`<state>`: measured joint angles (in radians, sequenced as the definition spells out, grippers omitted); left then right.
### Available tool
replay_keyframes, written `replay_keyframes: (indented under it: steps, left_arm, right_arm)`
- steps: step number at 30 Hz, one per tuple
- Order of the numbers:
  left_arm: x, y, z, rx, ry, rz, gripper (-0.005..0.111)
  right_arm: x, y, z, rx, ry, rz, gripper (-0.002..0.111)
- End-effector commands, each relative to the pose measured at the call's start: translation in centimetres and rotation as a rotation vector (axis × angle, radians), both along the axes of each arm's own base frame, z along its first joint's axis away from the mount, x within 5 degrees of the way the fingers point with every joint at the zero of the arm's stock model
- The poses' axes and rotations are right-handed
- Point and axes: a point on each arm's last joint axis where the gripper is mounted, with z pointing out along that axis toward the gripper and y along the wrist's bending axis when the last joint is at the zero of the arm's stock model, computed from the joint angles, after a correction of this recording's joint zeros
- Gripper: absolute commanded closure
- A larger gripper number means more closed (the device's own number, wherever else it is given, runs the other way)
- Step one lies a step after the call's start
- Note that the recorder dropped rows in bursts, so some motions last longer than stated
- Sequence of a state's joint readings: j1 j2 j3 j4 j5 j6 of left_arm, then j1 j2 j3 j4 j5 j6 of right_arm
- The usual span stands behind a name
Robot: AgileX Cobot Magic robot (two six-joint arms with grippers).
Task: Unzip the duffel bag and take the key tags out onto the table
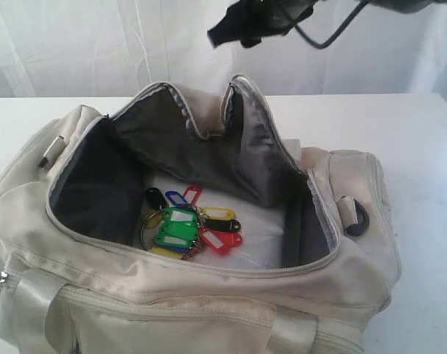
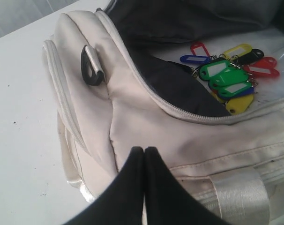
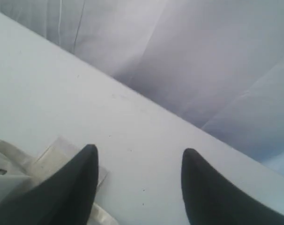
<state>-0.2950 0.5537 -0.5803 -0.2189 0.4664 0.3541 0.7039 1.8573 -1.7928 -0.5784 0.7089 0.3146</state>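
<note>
Right claw (image 3: 139, 150) gapes empty; my left claw (image 2: 144, 150) is shut, empty. Cream fabric duffel bag (image 1: 209, 302) unzipped; bright plastic key tags (image 1: 183, 225), six o'clock inside, not yet on white tabletop (image 1: 423, 184).

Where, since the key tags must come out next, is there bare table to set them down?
In the exterior view, bare table lies right of the duffel bag, and behind it up to the white backdrop. The bag fills the near middle; the key tags lie inside.
</note>
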Motion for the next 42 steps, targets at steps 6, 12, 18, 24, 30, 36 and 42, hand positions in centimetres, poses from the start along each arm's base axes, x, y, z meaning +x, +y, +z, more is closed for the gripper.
replay_keyframes:
  steps: [6, 12, 18, 24, 30, 36, 42]
  left_arm:
    - [-0.1, 0.0, 0.0, -0.029, 0.006, 0.006, 0.107]
    - [-0.1, 0.0, 0.0, -0.029, 0.006, 0.006, 0.107]
    - [0.0, 0.0, -0.2, -0.027, 0.0, 0.011, 0.107]
    - [0.0, 0.0, -0.2, -0.027, 0.0, 0.011, 0.107]
    - [-0.1, 0.0, -0.2, -0.029, 0.0, 0.011, 0.107]
    - [-0.1, -0.1, -0.1, -0.038, 0.003, 0.01, 0.107]
    - [-0.1, -0.1, -0.1, -0.041, 0.004, 0.01, 0.107]
  right_arm:
    - [-4.5, -2.5, 5.5, 0.241, 0.132, -0.025, 0.062]
    - [-9.4, 0.3, 4.8, 0.249, 0.486, 0.474, 0.107]
    - [-13.8, 3.9, 2.4, 0.051, 0.636, 0.695, 0.108]
    - [-12.0, 5.3, -6.0, -0.168, 0.79, 0.528, 0.108]
    - [-7.5, 4.2, -9.6, -0.396, 0.578, 0.225, 0.108]
    - [-3.7, 2.2, -9.3, -0.389, 0.398, 0.079, 0.108]
    - [1.1, -0.6, -8.0, -0.25, 0.323, -0.038, 0.108]
